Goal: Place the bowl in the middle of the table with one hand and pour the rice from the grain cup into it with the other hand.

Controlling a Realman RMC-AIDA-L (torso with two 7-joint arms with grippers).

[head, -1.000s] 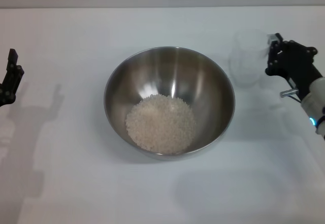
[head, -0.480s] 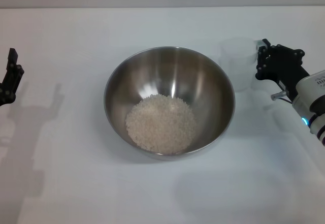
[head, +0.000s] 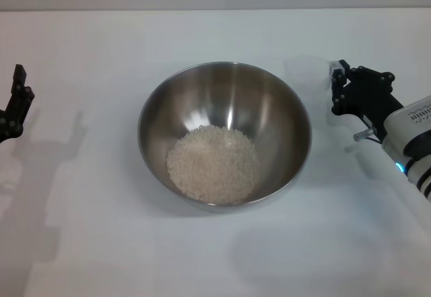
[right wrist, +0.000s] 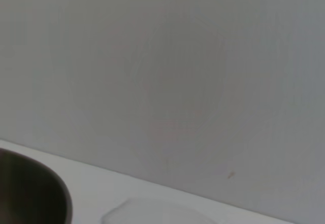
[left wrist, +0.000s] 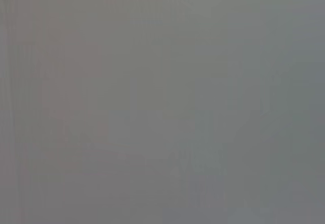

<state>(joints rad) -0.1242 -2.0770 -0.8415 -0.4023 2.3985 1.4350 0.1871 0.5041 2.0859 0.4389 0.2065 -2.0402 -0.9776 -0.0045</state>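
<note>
The bowl [head: 224, 135] sits mid-tabletop [head: 101, 243], rice [head: 213, 163] heaped inside. At its 2 o'clock, the right end effector [head: 335, 81] is clamped on the grain cup [head: 308, 75]. The left end effector [head: 13, 102], fingers apart, idles at 9 o'clock.

The right gripper [head: 335, 85] is black, on a white wrist with black lettering and a blue light. The left gripper [head: 15, 105] is black too.
</note>
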